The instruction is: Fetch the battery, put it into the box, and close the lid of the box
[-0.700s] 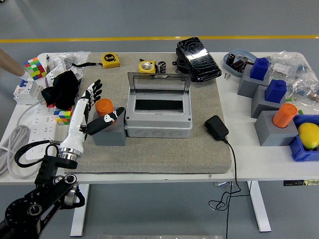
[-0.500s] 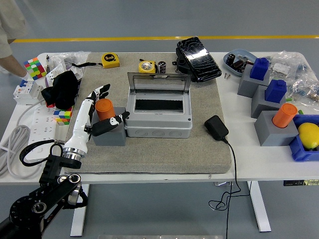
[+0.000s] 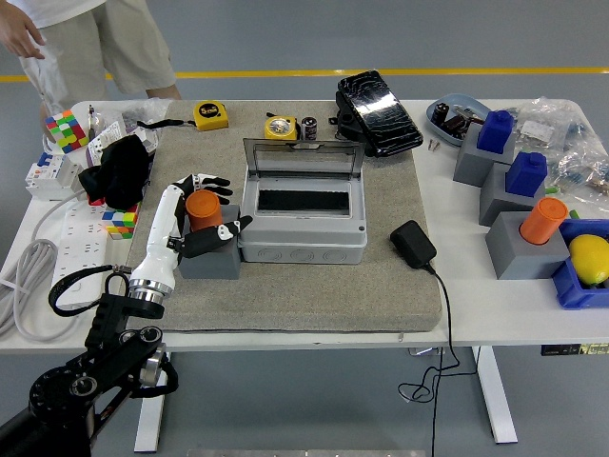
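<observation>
Orange battery (image 3: 201,206) stands in its grey holder (image 3: 211,257) left of the open box (image 3: 303,221); my left hand (image 3: 195,217) cups it, fingers spread, not clamped.

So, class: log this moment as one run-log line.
left hand: closing around orange battery | gray box: lid open | right hand: not in view

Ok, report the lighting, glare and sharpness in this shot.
Head view: even, diffuse lighting with soft shadows under the box; glare streaks on the glossy black case; table items sharp; left hand at the orange cylinder not blurred; person cropped at the top edge.
</observation>
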Robot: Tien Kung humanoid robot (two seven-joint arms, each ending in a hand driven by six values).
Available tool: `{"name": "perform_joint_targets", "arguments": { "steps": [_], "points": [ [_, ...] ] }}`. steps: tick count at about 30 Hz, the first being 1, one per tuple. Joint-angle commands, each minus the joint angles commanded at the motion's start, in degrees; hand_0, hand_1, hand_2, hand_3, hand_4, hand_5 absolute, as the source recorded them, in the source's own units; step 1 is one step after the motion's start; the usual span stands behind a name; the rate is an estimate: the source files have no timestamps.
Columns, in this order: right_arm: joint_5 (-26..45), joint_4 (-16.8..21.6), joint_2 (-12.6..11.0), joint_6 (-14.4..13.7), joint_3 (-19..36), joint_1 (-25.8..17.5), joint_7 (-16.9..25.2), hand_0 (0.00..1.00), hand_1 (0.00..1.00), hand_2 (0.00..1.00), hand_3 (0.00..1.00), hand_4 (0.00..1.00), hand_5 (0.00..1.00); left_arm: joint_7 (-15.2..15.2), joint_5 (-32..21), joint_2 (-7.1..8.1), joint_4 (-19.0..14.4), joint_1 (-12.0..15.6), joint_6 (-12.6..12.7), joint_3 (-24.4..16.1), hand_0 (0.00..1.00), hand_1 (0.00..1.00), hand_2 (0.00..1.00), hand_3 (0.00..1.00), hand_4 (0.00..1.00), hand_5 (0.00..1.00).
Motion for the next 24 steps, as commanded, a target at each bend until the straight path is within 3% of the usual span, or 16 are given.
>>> {"name": "perform_joint_targets", "arguments": {
  "steps": [2, 3, 8, 9, 19, 24],
  "points": [
    [-0.02, 0.02, -0.02, -0.02, 0.03, 0.00, 0.00, 0.633, 0.647, 0.664, 0.577, 0.990, 0.558, -0.13, -0.73, -0.11, 0.25, -0.26, -0.27, 0.15, 0.331, 0.306, 0.327, 0.358, 0.869, 0.002],
    [-0.02, 0.02, -0.03, -0.02, 0.01, 0.01, -0.02, 0.633, 0.647, 0.665, 0.577, 0.992, 0.559, -0.22, -1.09, -0.19, 0.36, -0.35, -0.33, 0.21, 0.248, 0.232, 0.260, 0.270, 0.749, 0.002],
    [-0.06, 0.06, -0.01, -0.07, -0.04, 0.00, -0.03, 0.633, 0.647, 0.665, 0.577, 0.992, 0.559, -1.37, -3.13, -0.56, 0.76, -0.75, -0.24, 0.24, 0.248, 0.232, 0.260, 0.270, 0.749, 0.002],
    [-0.05, 0.07, -0.01, -0.07, -0.08, 0.00, -0.04, 0.633, 0.648, 0.665, 0.578, 0.993, 0.559, -1.52, -3.47, -0.61, 0.86, -0.90, -0.25, 0.28, 0.154, 0.119, 0.177, 0.229, 0.501, 0.002],
    [-0.04, 0.12, -0.07, -0.23, -0.09, 0.04, 0.15, 0.633, 0.648, 0.665, 0.578, 0.994, 0.560, -1.55, -3.01, -0.80, -0.44, -1.84, 0.22, 0.38, 0.133, 0.097, 0.155, 0.198, 0.520, 0.002],
    [0.04, 0.10, -0.14, -0.31, -0.11, -0.04, 0.29, 0.633, 0.648, 0.665, 0.578, 0.994, 0.560, 5.47, 5.34, -0.07, -5.38, -2.69, 1.14, -0.20, 0.114, 0.080, 0.143, 0.187, 0.542, 0.002]
  ]
}}
